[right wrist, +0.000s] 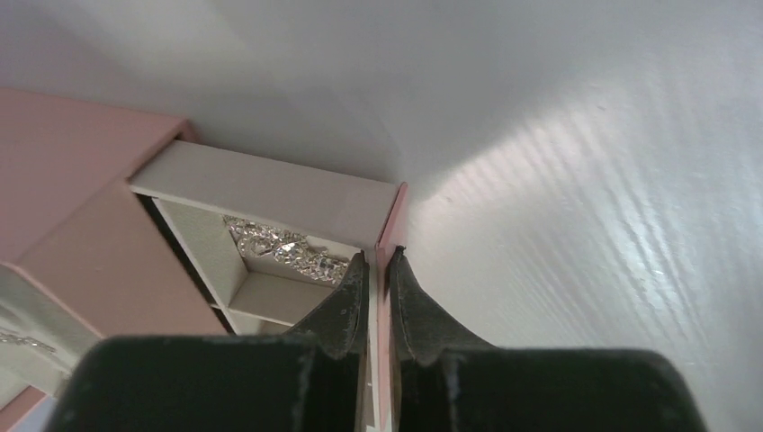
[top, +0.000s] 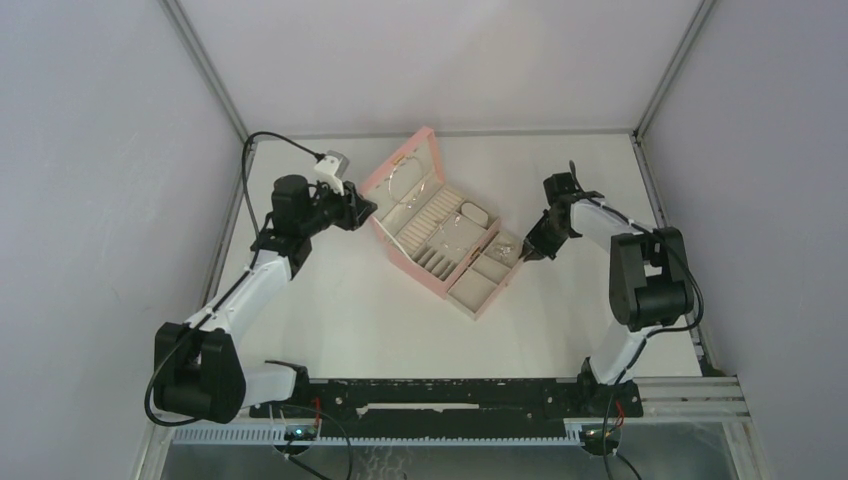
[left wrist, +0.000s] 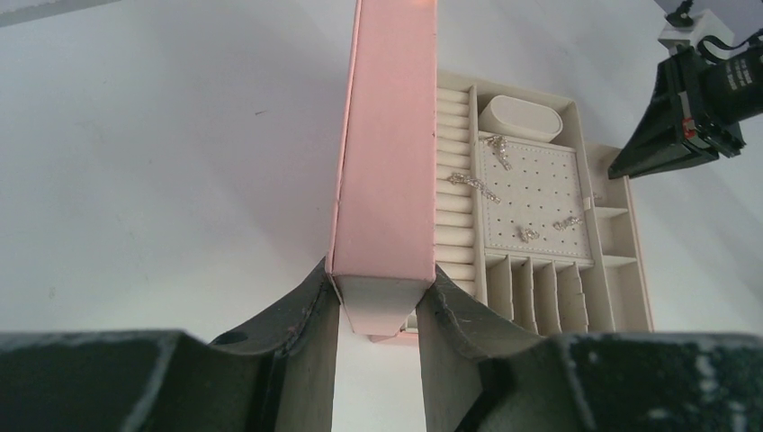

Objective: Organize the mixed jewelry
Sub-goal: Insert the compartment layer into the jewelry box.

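Mixed jewelry (left wrist: 531,234) lies inside the pink box (top: 412,262). Small silver pieces are scattered on its perforated beige panel (left wrist: 540,193). A chain cluster (right wrist: 288,250) sits in its pulled-out drawer (right wrist: 270,189), just beside the right gripper (right wrist: 378,261), which pinches the drawer's pink front wall. The left gripper (left wrist: 378,288) clamps the box's raised lid (left wrist: 387,135), apart from the pieces.

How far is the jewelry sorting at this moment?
Done: the pink box is open, its drawer pulled out, with a chain cluster in one drawer compartment. In hand: the left pincer grips the lid; the right pincer pinches the drawer front. Left: several small silver pieces lie loose on the dotted panel, apparently unsorted.
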`<state>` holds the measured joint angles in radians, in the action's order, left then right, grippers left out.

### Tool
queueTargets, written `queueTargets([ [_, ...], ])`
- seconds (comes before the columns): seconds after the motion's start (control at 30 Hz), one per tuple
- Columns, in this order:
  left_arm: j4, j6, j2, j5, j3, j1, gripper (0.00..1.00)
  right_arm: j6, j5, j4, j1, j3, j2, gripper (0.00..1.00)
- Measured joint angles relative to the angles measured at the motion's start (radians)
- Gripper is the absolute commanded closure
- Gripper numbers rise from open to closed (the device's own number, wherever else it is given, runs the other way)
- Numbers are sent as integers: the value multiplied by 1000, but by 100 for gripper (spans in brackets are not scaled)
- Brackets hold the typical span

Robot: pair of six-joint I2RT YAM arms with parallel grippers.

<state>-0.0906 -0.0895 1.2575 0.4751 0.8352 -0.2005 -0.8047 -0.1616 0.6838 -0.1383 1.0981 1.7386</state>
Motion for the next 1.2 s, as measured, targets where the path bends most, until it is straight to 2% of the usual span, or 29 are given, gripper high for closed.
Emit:
queueTargets([
  [0.17, 11, 4, 0, 0, 5, -5, 87, -12, 3, -3, -32, 73, 57, 100],
  [0.2, 11, 4, 0, 0, 5, -5, 87, -17, -4, -15, -36, 77, 64, 97],
  [0.37, 13, 11, 0, 0, 7, -10, 87, -37, -17, -64, -68, 93, 76, 63],
  [0.43, 17, 12, 0, 0, 9, -11, 87, -43, -45, -85, -75, 106, 73, 54],
  [0.6, 27, 12, 0, -1, 13, -13, 87, -12, -58, -127, -87, 115, -18, 50],
  [0.67, 29, 16, 0, -2, 15, -14, 87, 10, -53, -163, -88, 80, -98, 52],
  [0.7, 31, 18, 1, -1, 16, -14, 87, 19, -47, -187, -88, 49, -145, 59],
  [0.73, 34, 19, 3, -2, 18, -15, 87, 26, -37, -214, -88, 8, -194, 68],
  [0.8, 39, 18, 8, -1, 26, -15, 87, 26, -18, -275, -85, -101, -294, 93],
  [0.83, 39, 18, 13, 0, 29, -15, 87, 17, -14, -303, -83, -154, -328, 100],
  [0.9, 40, 18, 18, 2, 33, -16, 86, -18, -6, -359, -76, -269, -361, 100],
  [1.0, 41, 18, 20, 3, 35, -17, 86, -57, -6, -397, -74, -350, -301, 100],
  [1.2, 42, 18, 20, 3, 37, -18, 85, -112, -30, -477, -101, -350, -151, 100],
])
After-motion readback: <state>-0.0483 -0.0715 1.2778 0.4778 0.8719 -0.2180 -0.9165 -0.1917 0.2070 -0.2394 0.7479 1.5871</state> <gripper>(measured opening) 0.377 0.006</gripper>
